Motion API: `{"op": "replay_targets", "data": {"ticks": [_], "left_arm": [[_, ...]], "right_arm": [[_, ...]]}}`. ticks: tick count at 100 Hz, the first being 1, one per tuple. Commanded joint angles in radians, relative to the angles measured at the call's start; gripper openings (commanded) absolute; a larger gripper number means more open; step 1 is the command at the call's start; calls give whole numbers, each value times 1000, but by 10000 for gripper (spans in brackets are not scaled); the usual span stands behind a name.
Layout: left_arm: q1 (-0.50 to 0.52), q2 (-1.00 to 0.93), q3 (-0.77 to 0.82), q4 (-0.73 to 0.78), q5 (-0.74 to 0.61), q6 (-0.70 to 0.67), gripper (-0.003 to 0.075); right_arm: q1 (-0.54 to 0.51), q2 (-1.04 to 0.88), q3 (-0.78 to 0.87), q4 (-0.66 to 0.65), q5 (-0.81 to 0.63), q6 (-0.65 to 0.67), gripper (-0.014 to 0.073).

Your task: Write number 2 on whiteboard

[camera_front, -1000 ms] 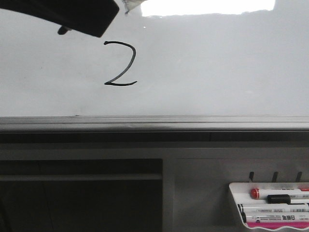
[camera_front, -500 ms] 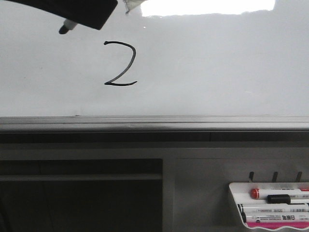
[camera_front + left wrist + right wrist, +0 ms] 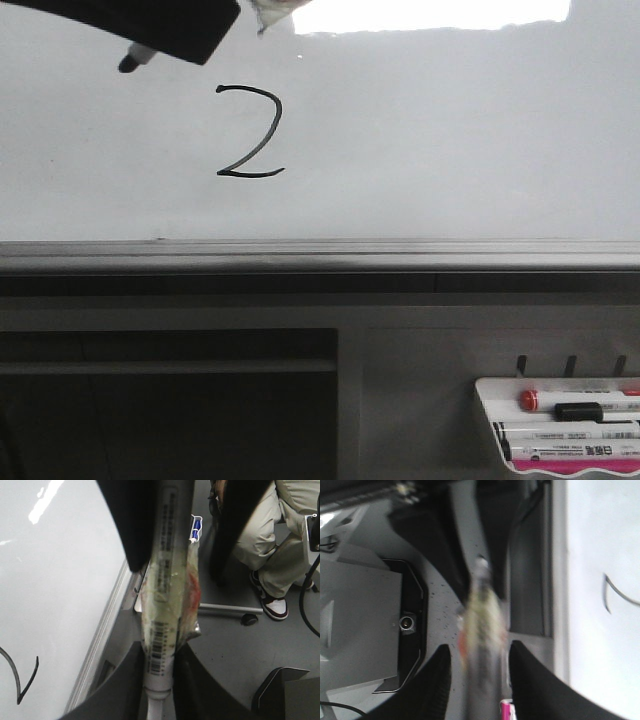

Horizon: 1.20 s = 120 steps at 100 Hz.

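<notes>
Since a second ago the left gripper (image 3: pixel 159 680) has lifted, baring its pinched marker (image 3: pixel 135 58), which could smear the number 2 (image 3: pixel 250 132) if dragged across the whiteboard (image 3: pixel 450 140).

Counting now: one whiteboard (image 3: pixel 450 130), one number 2 (image 3: pixel 250 132) on it. Two end effectors, the left end effector (image 3: pixel 161 645) and the right end effector (image 3: pixel 479 675), with one marker between them, so that makes one held marker (image 3: pixel 167 555). Over to the one tray (image 3: pixel 485 400): four tray markers (image 3: pixel 560 430) that I can make out, one red-capped, one black-capped, plus one pink-edged item (image 3: pixel 580 465). Three hooks (image 3: pixel 568 365) above it. Down on the floor, one person (image 3: pixel 270 535), two legs, two shoes (image 3: pixel 275 607). One caster (image 3: pixel 248 619).
</notes>
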Motion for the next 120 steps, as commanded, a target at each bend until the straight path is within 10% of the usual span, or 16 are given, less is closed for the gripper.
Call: {"op": "replay_targets", "data": {"ticks": [1, 33, 70, 120], "left_arm": [[-3, -11, -37, 17, -46, -11, 39], [273, -11, -17, 120, -55, -150, 39], [721, -11, 102, -40, -327, -329, 39], [751, -11, 229, -138, -645, -329, 39]], "right_arm": [[-58, -89, -38, -50, 57, 53, 269], [-326, -380, 55, -88, 26, 203, 269], [-354, -531, 329, -89, -116, 247, 269], [-354, -529, 363, -86, -174, 249, 269]]}}
